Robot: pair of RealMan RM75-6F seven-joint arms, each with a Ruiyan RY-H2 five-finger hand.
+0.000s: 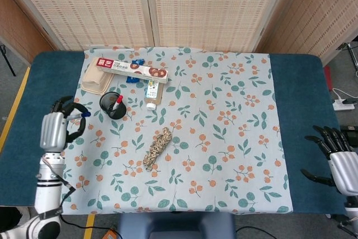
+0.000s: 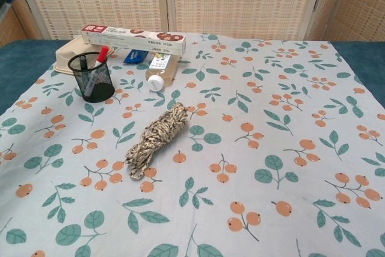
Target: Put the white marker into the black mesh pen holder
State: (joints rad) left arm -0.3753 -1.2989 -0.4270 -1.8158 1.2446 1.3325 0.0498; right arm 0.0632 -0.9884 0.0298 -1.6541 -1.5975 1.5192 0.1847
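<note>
— Where is the white marker point(image 1: 76, 115)?
— Our left hand point(image 1: 55, 131) grips it, raised left of the black mesh pen holder point(image 1: 113, 105), which already has a red-capped pen. Our right hand point(image 1: 340, 160) rests apart, fingers spread, holding nothing.
— Next?
— We judge: carry it over the rim, tip down, release.

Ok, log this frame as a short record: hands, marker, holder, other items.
left hand: beside the cloth's left edge, holds the white marker
right hand: open, near the table's right edge
black mesh pen holder: upright, contains a red-capped pen
task state: marker not yet in holder
other: rope bundle, long red-and-white box, small bottle
</note>
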